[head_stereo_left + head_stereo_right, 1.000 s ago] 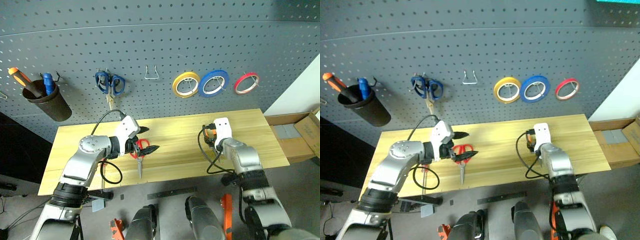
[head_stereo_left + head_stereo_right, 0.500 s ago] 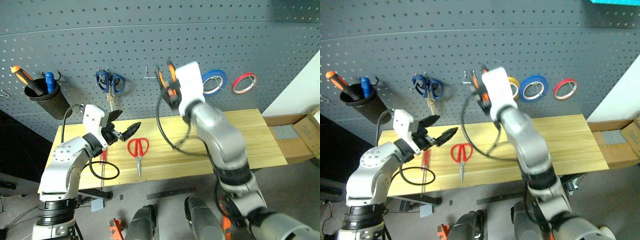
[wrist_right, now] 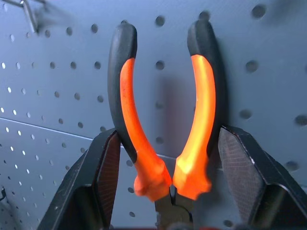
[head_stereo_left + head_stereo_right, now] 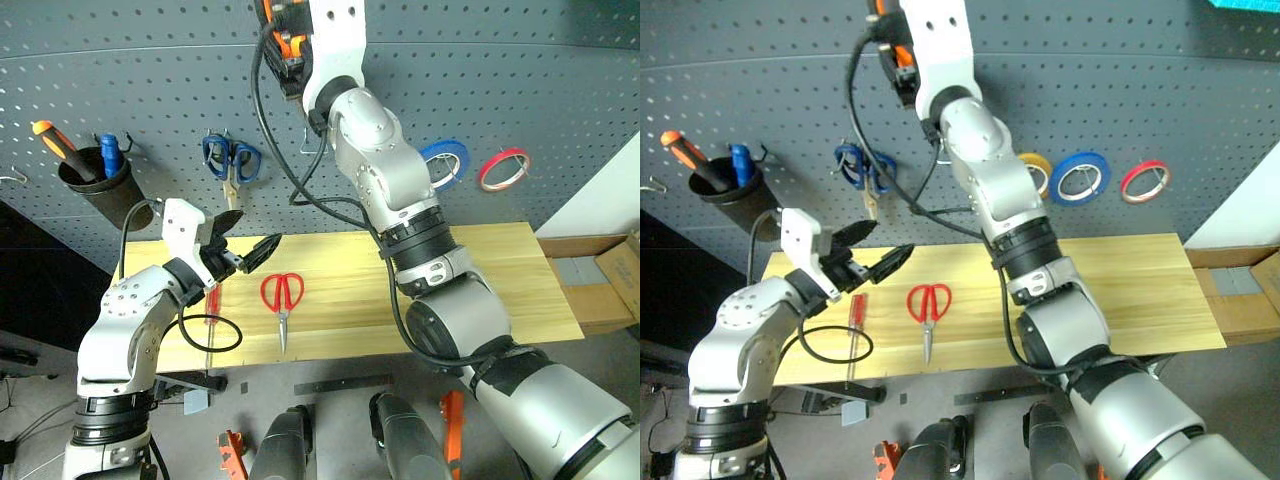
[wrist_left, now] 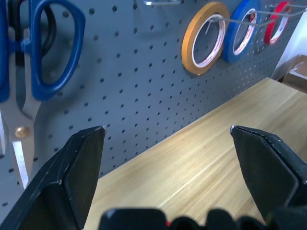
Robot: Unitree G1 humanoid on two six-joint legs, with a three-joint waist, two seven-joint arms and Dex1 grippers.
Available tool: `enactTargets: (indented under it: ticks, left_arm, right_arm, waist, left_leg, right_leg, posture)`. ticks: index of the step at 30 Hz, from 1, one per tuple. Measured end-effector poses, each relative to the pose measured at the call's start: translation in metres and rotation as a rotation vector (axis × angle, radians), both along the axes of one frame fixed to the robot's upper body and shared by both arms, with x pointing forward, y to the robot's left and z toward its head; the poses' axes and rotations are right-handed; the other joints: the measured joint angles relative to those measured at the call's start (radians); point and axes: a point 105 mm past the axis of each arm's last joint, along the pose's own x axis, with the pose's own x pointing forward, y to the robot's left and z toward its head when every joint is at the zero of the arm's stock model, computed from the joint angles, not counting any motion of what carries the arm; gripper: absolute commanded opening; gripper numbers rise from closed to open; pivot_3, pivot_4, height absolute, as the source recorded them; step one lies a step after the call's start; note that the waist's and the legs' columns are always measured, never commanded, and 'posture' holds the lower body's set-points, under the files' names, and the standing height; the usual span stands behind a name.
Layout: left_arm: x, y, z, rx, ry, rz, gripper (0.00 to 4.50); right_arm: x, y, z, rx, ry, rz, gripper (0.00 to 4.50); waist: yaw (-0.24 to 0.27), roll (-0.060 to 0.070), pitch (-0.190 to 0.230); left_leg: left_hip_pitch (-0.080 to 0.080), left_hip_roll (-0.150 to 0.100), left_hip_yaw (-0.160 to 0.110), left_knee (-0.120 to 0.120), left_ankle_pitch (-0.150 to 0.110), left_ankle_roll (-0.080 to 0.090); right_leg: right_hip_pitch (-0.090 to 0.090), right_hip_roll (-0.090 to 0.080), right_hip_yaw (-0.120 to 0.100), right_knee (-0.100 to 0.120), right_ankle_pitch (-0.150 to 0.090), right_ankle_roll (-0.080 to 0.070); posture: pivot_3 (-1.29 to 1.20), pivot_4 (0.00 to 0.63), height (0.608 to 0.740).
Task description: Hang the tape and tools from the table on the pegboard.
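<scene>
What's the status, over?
Right gripper shut on small orange-and-black-handled pliers, raised at dark grey pegboard. Left gripper open. Red-looped scissors on light-yellow wooden table.

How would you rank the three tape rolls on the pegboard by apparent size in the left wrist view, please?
1. yellow roll, largest.
2. blue roll.
3. red tape ring, smallest and thinnest.
The yellow roll hangs nearest this camera and the red ring farthest, so yellow against blue may be nearness rather than true size.
</scene>
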Motion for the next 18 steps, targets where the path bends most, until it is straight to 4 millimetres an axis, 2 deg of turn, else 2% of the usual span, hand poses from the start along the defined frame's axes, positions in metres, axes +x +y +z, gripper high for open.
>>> enactTargets:
  ticks: [3,7,18]
  left_arm:
    - [0.001,-0.006,0.002,0.004,-0.008,-0.018,4.5]
    - [0.003,-0.01,0.002,0.006,-0.007,-0.031,4.5]
    - [0.013,-0.012,0.001,0.013,-0.029,-0.029,4.5]
  right_arm:
    - [0.01,-0.002,-0.016,-0.027,0.017,-0.023,2.58]
    - [0.022,-0.016,-0.036,-0.062,0.04,-0.078,2.58]
    - [0.028,-0.024,-0.089,-0.097,0.127,-0.106,2.58]
  waist:
    - [0.001,-0.002,-0.001]
    - [0.003,-0.002,-0.001]
    - [0.002,-0.002,-0.001]
  left_leg:
    - [0.002,0.0,-0.001,0.0,0.005,-0.001]
    - [0.002,0.0,-0.002,0.0,0.011,-0.002]
    - [0.001,0.0,-0.003,-0.002,0.011,-0.002]
  right_leg:
    - [0.0,0.001,-0.001,0.004,0.001,-0.002]
    - [0.0,0.003,-0.001,0.007,0.002,-0.004]
    - [-0.001,0.002,-0.001,0.007,0.003,-0.004]
  posture:
    - [-0.02,0.196,0.74]
    - [-0.03,0.197,0.74]
    - [-0.05,0.204,0.74]
